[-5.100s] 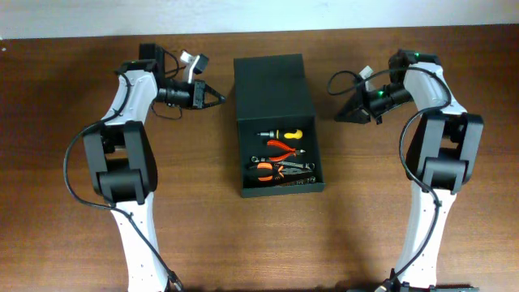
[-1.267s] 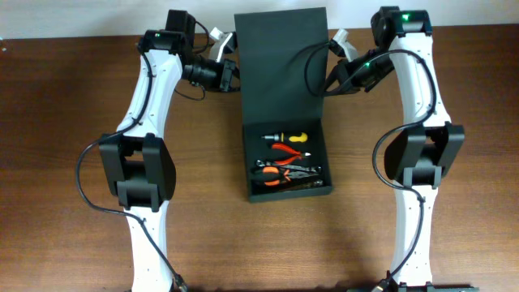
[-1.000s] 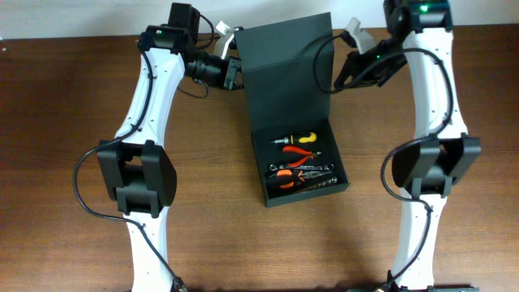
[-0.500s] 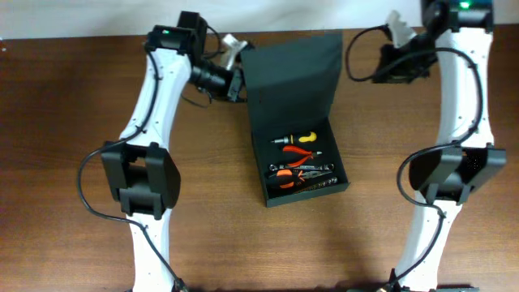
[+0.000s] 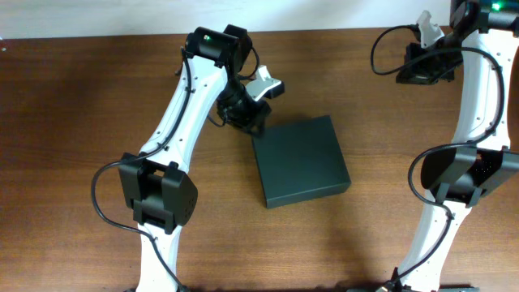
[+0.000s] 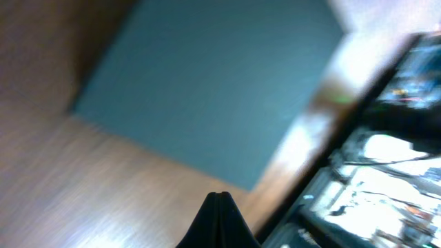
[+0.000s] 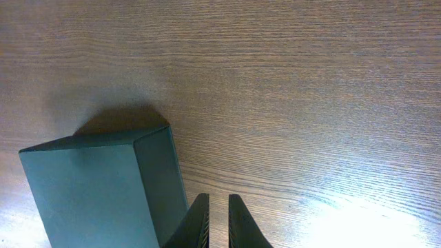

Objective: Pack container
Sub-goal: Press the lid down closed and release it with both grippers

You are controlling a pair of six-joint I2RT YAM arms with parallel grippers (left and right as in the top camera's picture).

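The container (image 5: 302,161), a matte dark green-black box, lies in the middle of the table with its flap lid down flat, so its contents are hidden. My left gripper (image 5: 253,130) is shut and empty, hovering at the box's back left corner. The left wrist view is blurred; it shows the lid top (image 6: 207,83) ahead of the shut left gripper (image 6: 219,197). My right gripper (image 5: 402,75) hangs far off at the back right, away from the box. Seen from the right wrist, the right gripper (image 7: 218,201) has only a thin slit between its fingers and holds nothing, with the container (image 7: 89,196) at lower left.
Brown wooden table (image 5: 389,211) all round the box. Both arm bases stand at the front edge, left base (image 5: 158,199) and right base (image 5: 462,174). A pale wall edge runs along the back.
The raised lid has come down flat over the tools. My left gripper rose and moved over to the box's back left corner. The right arm drew back up and right.
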